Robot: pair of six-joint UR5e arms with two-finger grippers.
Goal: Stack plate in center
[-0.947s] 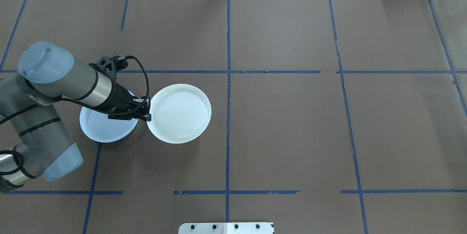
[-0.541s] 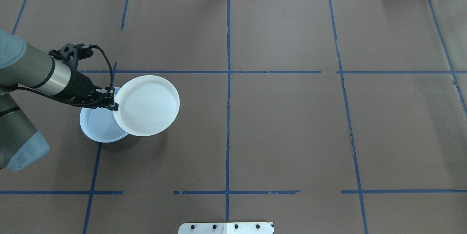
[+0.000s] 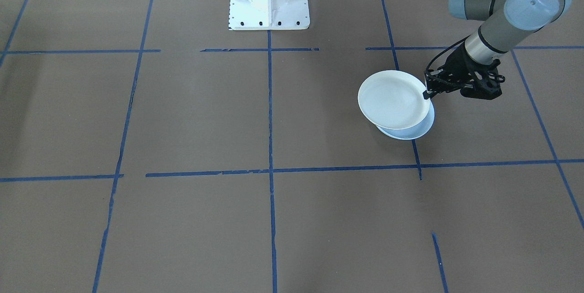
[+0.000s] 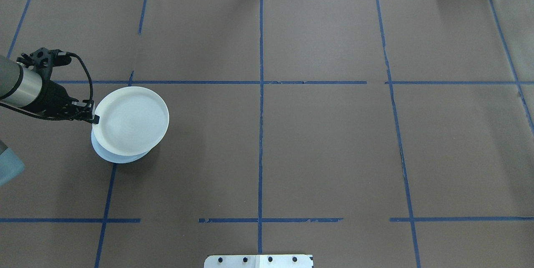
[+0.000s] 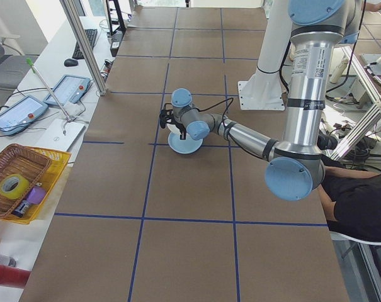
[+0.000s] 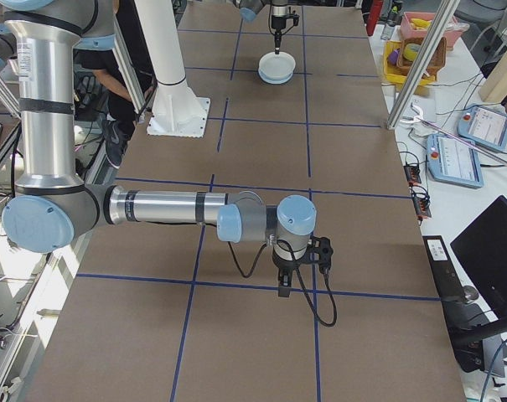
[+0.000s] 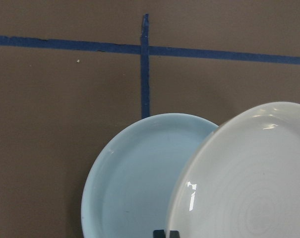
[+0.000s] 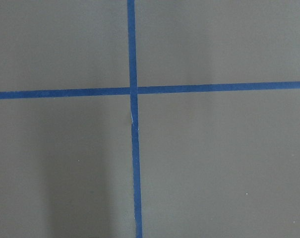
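I am in the carrying step: my left gripper (image 4: 94, 118) is clamped on the rim of the rippled plate (image 4: 131, 120) and holds it in the air above the light blue plate (image 4: 112, 157), which lies flat on the table (image 4: 317, 142) at the robot's left, beside a crossing of blue tape lines (image 4: 109, 176). From overhead the held plate covers most of the blue one, leaving only a crescent of blue showing on the near-left side. The front view tells the same story: the rippled plate (image 3: 393, 99) sits a little off from the blue plate (image 3: 410, 132) beneath, so the two are not yet concentric.

The next move, as I judge it, calls for a small shift to line the rims up, then a level descent until the upper plate seats inside the raised rim below, and only then letting go. (A tilted release could let it slide off the rim.)

The left wrist view shows the blue plate (image 7: 140, 178) plain, glossy and shallow with a raised rim, while the held plate (image 7: 249, 183) is paler, with faint concentric rings and a white edge; it overlaps the blue one on the right.

The right gripper (image 6: 284, 291) hangs far off over bare table near the other end; it shows only in the side view, so I cannot tell whether its jaws are wide or narrow.
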